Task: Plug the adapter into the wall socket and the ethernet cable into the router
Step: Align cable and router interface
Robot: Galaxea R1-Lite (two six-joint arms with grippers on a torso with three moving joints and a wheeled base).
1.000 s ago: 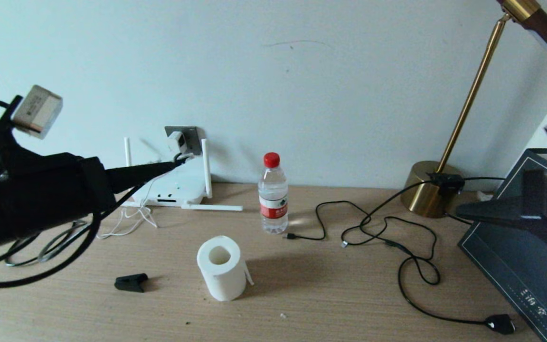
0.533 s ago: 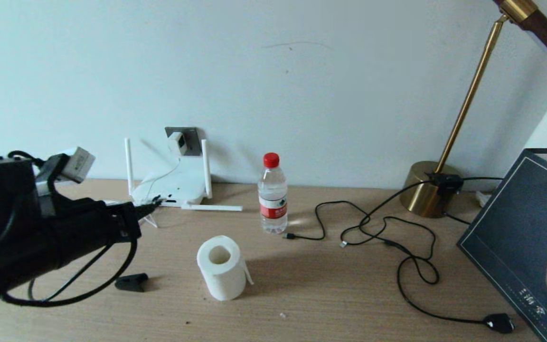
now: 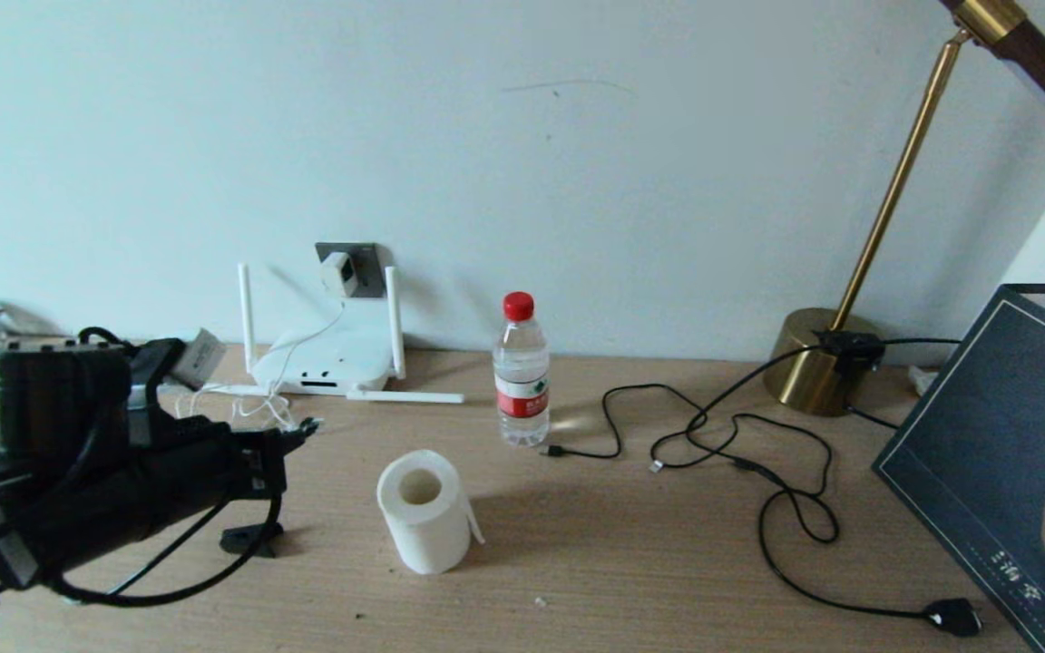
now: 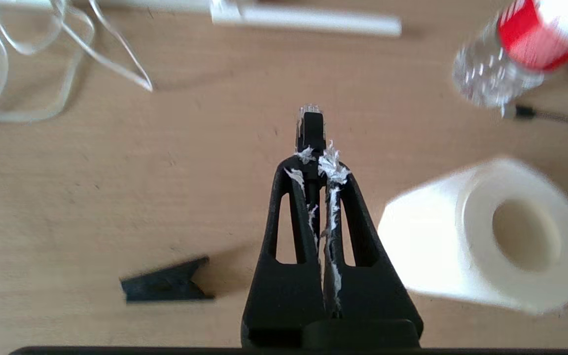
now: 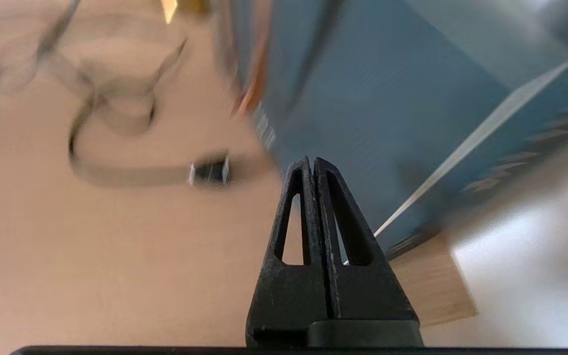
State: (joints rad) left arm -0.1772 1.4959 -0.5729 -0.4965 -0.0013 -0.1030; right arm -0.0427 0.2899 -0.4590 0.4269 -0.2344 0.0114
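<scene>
Change since earlier: left claw [image 3: 305,426] has come back from the wall and now hangs low over the near-left table [image 3: 631,562]; the right arm has left the head view.
Left claw state: closed on the ethernet cable [image 4: 310,129], whose clear clip sticks out past the fingertips; the black cable loops below the arm.
Right claw [image 5: 312,165]: closed, empty, beside the dark blue box [image 3: 985,490] at the right table edge.
Router [image 3: 330,356]: far left, against the wall, two antennas up, the others flat; its dark ports face the near side.
Key relation: the router lies farther from the claw and slightly right of it, with open table between; the left arm is much nearer.
Connector axis: along the claw fingers, tip pointing roughly toward the far side, so it seems close to the line of the ports.
Adapter [image 3: 339,272]: already sitting in the wall socket [image 3: 366,258], white cord hanging down to the table.
Step judged: only the cable step remains.
</scene>
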